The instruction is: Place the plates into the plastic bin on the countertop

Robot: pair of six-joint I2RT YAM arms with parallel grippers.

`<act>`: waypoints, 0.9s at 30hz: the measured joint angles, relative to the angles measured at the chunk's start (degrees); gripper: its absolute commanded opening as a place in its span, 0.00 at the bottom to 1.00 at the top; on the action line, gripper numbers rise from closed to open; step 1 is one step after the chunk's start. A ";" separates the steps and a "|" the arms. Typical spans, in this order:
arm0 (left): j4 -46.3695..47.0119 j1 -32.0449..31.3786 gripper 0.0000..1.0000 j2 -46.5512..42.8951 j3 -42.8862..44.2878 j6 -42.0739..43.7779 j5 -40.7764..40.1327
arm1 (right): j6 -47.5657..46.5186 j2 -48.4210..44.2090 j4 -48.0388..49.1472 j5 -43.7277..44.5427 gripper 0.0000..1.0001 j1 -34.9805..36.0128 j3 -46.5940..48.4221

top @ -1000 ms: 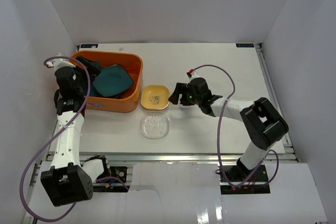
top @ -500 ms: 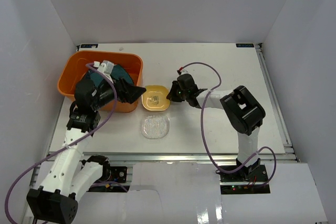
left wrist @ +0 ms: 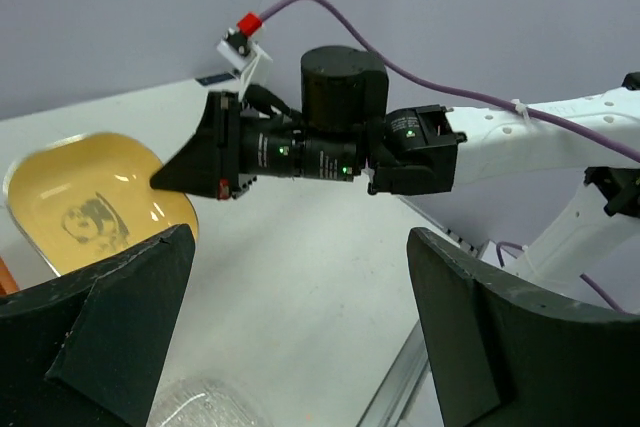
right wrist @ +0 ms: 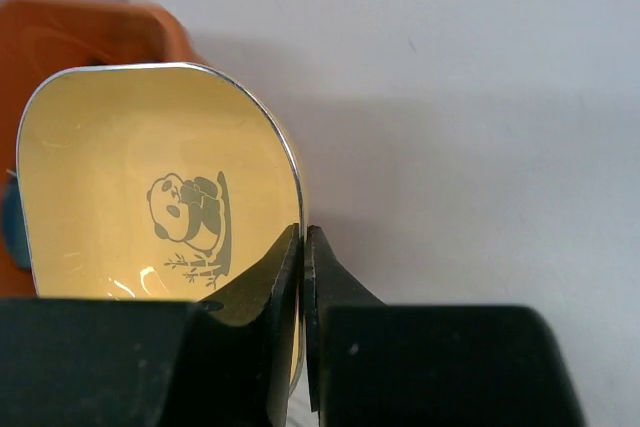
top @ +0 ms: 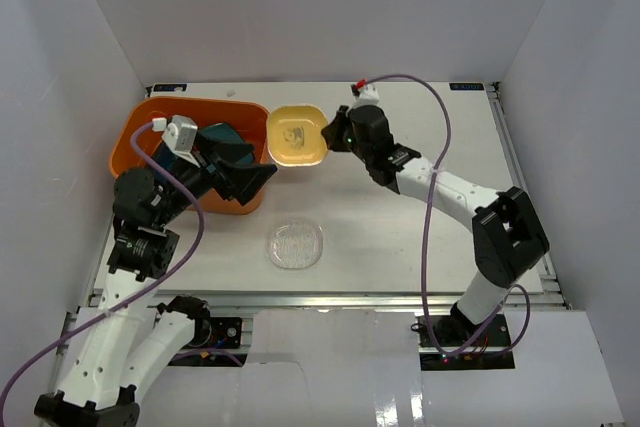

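Presently the right gripper (right wrist: 303, 247) has its two fingers pressed together on the rim of the small yellow square plate (right wrist: 150, 187), pinching that edge between them; the panda print on the plate faces up. From the top view the yellow plate (top: 297, 135) is held off the countertop (top: 420, 247), just beside the far right corner of the plastic bin (top: 140, 119); whether its edge overlaps the bin's rim I cannot tell. The left gripper (top: 258, 169) hangs above the bin's right wall with its fingers (left wrist: 100, 317) spread wide and nothing between them; it points toward the yellow plate. A dark teal plate (top: 218, 135) lies inside the bin, partly hidden by the left arm; the clear glass plate (top: 295, 244) rests flat on the countertop, well apart from both grippers.
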 measured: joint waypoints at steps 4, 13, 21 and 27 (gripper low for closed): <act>-0.68 -1.22 0.98 -3.28 0.00 -0.26 -7.72 | -3.98 4.92 -1.36 0.81 0.08 2.16 17.97; -14.43 -1.81 0.98 -8.55 -2.45 -1.86 -26.10 | -8.22 30.16 -6.80 -2.01 0.08 8.11 53.57; -24.17 -2.40 0.95 -12.09 0.09 -3.63 -33.55 | -10.95 41.97 -12.72 -2.67 0.16 13.03 60.96; -34.56 -2.40 0.94 -11.89 -0.09 -6.12 -35.54 | -11.67 42.42 -11.56 -2.56 0.71 14.75 60.96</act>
